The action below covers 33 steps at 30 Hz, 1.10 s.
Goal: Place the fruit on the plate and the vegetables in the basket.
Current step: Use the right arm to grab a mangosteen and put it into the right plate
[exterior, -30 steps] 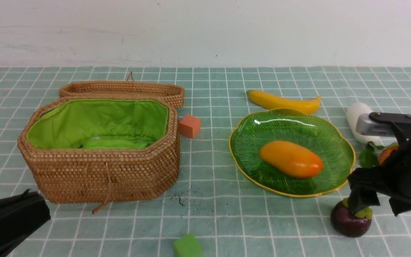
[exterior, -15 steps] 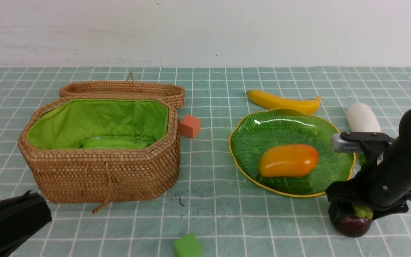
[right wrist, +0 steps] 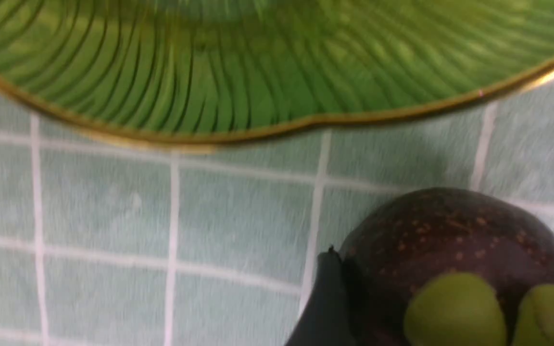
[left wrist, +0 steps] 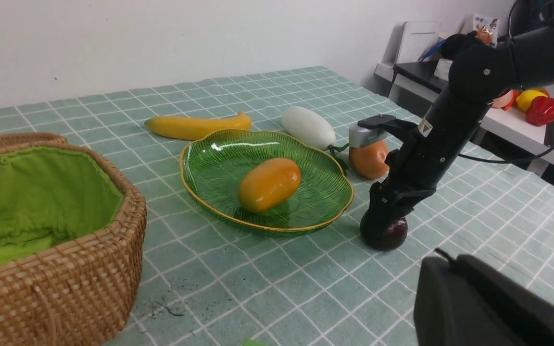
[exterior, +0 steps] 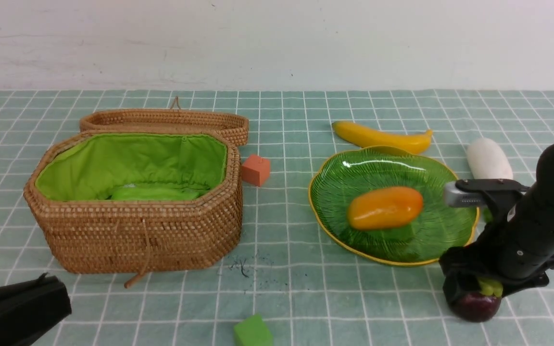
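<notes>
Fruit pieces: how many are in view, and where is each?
3. The mango lies on the plate; the banana lies on the cloth behind it; the mangosteen stands off the plate's front right edge, straddled by the right gripper. The basket floor is partly hidden.

I'm seeing the plate as green glass, ribbed and shiny, catching the light. The mango reads glossy and smooth, plastic-looking. The basket is rough woven wicker, its lining matt cloth. Up close, the mangosteen has dull, speckled skin. The tablecloth looks soft and matt.
</notes>
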Each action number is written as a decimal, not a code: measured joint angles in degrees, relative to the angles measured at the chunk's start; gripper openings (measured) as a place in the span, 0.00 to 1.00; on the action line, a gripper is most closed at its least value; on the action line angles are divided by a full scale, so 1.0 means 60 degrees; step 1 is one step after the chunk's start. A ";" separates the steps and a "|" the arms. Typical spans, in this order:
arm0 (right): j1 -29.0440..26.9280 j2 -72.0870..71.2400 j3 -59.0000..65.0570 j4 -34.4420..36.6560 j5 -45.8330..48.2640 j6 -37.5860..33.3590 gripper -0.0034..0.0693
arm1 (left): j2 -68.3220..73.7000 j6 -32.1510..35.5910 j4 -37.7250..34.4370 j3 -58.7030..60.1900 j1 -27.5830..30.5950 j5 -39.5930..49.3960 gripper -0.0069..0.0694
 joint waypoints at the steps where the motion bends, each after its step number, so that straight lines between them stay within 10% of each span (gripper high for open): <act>1: 0.0000 0.0009 -0.0031 0.0008 0.0196 -0.0023 0.83 | 0.0000 0.0000 0.0000 0.0000 0.0000 0.0000 0.07; 16: 0.0000 -0.2056 -0.0739 -0.0127 0.1834 0.0260 0.83 | 0.0000 0.0000 -0.0030 0.0000 0.0000 0.0050 0.07; 33: 0.0000 0.0998 -0.3021 0.0750 -0.2054 0.0162 0.83 | 0.0000 0.0000 -0.0038 0.0000 0.0000 -0.0151 0.07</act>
